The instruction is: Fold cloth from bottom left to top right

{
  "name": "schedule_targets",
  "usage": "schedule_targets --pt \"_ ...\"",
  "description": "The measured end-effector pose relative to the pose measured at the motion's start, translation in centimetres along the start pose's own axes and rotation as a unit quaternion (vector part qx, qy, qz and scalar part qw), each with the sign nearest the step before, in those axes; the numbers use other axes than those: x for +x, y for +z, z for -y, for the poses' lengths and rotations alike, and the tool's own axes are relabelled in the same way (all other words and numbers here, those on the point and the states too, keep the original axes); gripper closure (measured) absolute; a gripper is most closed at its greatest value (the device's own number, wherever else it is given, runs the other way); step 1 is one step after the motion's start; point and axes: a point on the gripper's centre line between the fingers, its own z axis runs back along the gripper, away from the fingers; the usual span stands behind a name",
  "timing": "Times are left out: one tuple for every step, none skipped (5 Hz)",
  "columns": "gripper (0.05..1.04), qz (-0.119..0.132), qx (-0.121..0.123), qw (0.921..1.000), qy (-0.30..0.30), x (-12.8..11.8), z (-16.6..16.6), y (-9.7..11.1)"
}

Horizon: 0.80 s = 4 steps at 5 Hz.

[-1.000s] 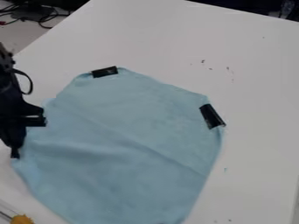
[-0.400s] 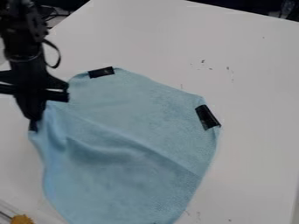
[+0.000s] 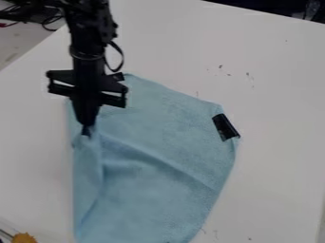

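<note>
The gripper (image 3: 86, 131) hangs over the left side of the light blue cloth (image 3: 165, 161), shut on the cloth's left edge. From its tip the held edge drapes down in a loose fold along the cloth's left side. A diagonal crease runs across the middle toward the lower right. Black tape (image 3: 225, 126) is stuck at the cloth's right corner. A second piece of tape (image 3: 119, 76) at the top corner is partly hidden behind the gripper.
The cloth lies on a white table (image 3: 279, 95) with small dark specks. An orange-yellow object (image 3: 24, 238) is at the lower left corner. Dark cables (image 3: 49, 21) lie beyond the table's edge at the upper left.
The gripper has moved right and somewhat up from the left edge of the view, bringing the cloth's left edge with it. The left part of the cloth has bunched inward, and the taped corners shifted slightly left.
</note>
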Motion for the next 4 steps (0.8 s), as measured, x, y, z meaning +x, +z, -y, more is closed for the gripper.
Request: schedule_targets --pt "1.020 -0.018 -0.011 0.9997 -0.014 0.5 2.0 -0.8" --pt "1.021 -0.015 -0.033 0.9991 -0.024 1.0 3.3 -1.8" --pt "1.021 -0.006 -0.058 0.9974 -0.041 1.8 4.4 -2.3" --pt "1.021 0.008 -0.072 0.9959 -0.055 2.2 5.1 -2.2"
